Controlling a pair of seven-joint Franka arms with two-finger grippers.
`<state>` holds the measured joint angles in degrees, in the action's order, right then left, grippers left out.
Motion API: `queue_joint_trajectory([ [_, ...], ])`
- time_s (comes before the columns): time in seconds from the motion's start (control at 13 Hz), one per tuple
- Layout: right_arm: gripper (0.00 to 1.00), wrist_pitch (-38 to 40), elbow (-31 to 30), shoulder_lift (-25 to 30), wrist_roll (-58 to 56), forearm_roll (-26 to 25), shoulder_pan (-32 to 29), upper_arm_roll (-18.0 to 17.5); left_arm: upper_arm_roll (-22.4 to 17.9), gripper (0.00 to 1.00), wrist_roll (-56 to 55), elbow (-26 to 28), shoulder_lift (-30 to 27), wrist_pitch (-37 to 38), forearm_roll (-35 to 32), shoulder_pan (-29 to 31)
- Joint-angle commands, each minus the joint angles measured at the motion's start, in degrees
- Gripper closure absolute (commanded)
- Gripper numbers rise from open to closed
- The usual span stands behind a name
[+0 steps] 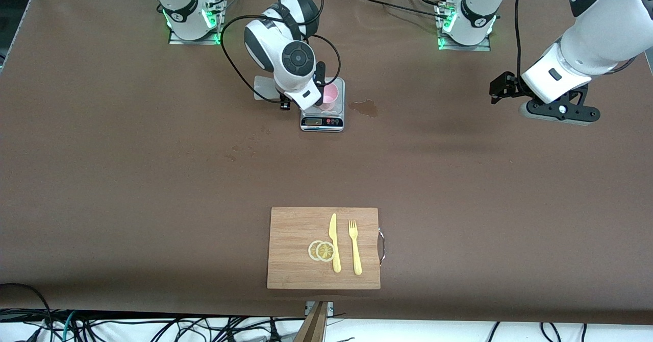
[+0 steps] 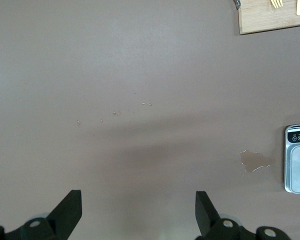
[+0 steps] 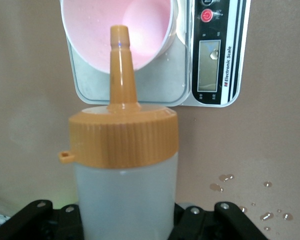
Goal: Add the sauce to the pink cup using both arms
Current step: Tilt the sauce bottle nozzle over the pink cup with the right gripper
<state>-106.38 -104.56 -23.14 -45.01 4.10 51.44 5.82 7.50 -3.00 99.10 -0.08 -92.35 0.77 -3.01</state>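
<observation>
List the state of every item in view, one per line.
sauce bottle: capped, held by right gripper, nozzle aimed at cup
pink cup: upright on scale, open
scale: under cup
right gripper: shut on bottle
left gripper: open, empty, waiting over bare table
lemon slices: overlapping on cutting board
knife, fork: flat on cutting board

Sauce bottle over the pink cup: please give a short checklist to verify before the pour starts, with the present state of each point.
1. Right tool shut on sauce bottle: ok.
2. Orange nozzle aimed at pink cup: ok.
3. Pink cup on kitchen scale: ok.
4. Nozzle open: cannot tell.
5. Left tool holding the cup: not ok, it is open over bare table, waiting.
6. Table dry by the scale: not ok, spill.
</observation>
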Motion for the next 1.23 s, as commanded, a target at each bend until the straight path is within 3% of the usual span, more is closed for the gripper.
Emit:
queue_joint_trajectory([
  [0.0, 0.88, 1.62, 1.28, -0.77, 1.32, -2.78, 0.85, -0.28, -0.29, 0.0, 1.33, 0.04, -0.54, 0.42, 1.33, 0.2],
  [0.61, 0.88, 3.2, 2.42, -1.3, 2.82, -4.54, 1.56, -0.63, -0.29, 0.0, 1.33, 0.04, -0.62, 0.42, 1.33, 0.2],
  [1.15, 0.88, 3.11, 2.25, 1.07, 1.41, 1.6, -0.63, -0.54, -0.29, 0.0, 1.33, 0.04, -0.62, 0.42, 1.25, 0.2],
])
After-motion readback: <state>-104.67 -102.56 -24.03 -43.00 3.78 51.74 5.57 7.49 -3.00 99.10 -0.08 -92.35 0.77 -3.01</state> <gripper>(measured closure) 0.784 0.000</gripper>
